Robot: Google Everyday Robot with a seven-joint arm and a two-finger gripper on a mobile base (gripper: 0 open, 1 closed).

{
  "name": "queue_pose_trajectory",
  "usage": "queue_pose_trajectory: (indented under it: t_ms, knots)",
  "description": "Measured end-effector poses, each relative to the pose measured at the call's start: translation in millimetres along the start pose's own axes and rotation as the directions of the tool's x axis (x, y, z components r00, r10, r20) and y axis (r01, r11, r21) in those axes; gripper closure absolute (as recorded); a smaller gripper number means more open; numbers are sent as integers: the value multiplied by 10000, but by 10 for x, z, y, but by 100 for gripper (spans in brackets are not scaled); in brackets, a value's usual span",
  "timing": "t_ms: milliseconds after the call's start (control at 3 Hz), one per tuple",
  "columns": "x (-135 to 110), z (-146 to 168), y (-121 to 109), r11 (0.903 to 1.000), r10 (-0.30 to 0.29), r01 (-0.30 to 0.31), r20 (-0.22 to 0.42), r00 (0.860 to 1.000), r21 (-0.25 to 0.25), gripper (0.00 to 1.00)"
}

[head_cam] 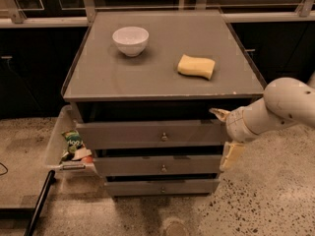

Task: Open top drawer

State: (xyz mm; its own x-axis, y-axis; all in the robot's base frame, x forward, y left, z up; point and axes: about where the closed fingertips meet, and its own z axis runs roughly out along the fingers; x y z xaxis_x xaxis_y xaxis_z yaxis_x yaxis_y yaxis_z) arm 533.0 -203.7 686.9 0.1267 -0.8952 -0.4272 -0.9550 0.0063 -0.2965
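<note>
Camera view, and the top drawer [133, 134] sits just under the counter [147, 82], its grey front close in against the cabinet, not yet pulled. The pincer [225, 134] hangs released at the front's right end, one beige tip up by the top corner, the other down beside the second drawer [133, 165]. Whether it touches the front, can't tell. That front is a stiff, flat panel with no give, likely light on its runners, so a straight pull toward the near side should do it. The small round knob [164, 137] at centre is the honest hold. It's smooth metal, easy to slip off, so a square pinch matters. Hooking the right edge risks skewing the box. Bowl [130, 40] and sponge [196, 66] up top shouldn't stir.
</note>
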Motion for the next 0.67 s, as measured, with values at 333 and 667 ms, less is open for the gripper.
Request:
queue_pose_trajectory:
  t_ms: [333,667]
  knots:
    - [-20,113,-137,9962,-666,675,-166,9976,555,0]
    - [14,231,-282,9919,-972,984,-185,9951,805,0]
